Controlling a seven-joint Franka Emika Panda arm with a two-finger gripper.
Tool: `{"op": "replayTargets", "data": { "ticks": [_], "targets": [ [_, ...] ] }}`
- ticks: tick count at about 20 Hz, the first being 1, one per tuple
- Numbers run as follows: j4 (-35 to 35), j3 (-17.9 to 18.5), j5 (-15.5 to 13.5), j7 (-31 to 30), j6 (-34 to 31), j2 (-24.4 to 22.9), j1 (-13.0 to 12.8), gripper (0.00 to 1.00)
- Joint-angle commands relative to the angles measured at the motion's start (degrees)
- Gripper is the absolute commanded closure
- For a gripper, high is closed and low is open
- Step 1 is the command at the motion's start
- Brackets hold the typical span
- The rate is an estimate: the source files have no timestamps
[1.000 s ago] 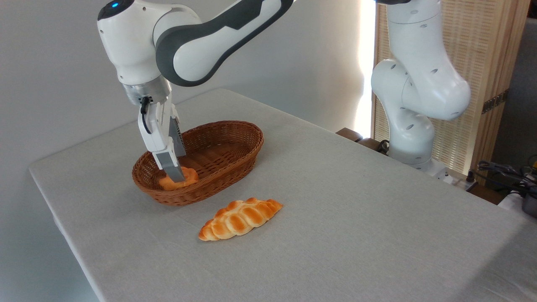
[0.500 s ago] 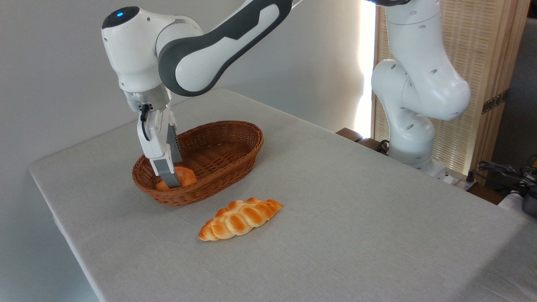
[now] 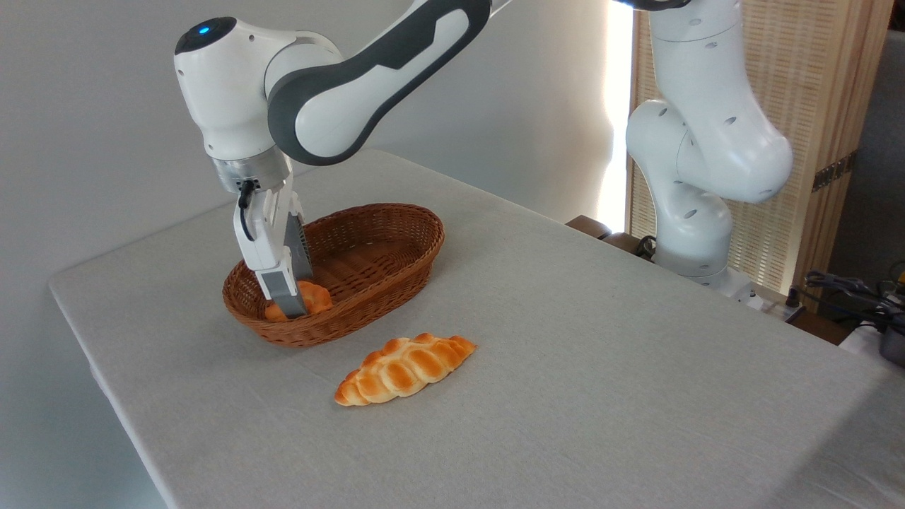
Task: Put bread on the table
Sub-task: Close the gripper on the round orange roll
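**Bun between open fingers low in basket: snag and slip risk on the way out**

The gripper [image 3: 291, 305] points straight down into the near-left end of the wicker basket [image 3: 396, 272], fingers open around the bread [image 3: 314, 295], a small orange-brown bun. The near finger hides most of the bun; only its right side and a sliver at 8 o'clock of the fingertip show, so how deep the fingers sit is unclear. The bun looks level with or just below the rim at 6 o'clock, close to the basket wall.

Risks, judged from this: a shallow pinch on a rounded bun could let it rotate or drop back in. Moving sideways too early could catch the rim and drag or tip the light basket. The braided loaf [image 3: 405, 368] lies on the table [image 3: 601, 339] at 5 o'clock of the basket, so placing there risks a bump; open cloth lies at 3 o'clock.
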Motion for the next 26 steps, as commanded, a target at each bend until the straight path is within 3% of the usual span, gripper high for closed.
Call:
{"op": "replayTargets", "data": {
  "ticks": [1, 7, 13, 16, 26],
  "targets": [
    [-0.9, 0.1, 1.9, 1.1, 1.5, 0.6, -0.4, 0.0],
    [-0.9, 0.1, 3.4, 1.0, 1.6, 1.2, -1.0, 0.01],
    [-0.9, 0.1, 3.4, 0.9, 1.6, 1.2, -1.0, 0.55],
    [-0.9, 0.1, 3.4, 0.9, 1.5, 1.2, -1.0, 0.65],
    [-0.9, 0.1, 3.4, 0.6, 0.7, 0.9, -1.0, 0.8]
  ]
}}
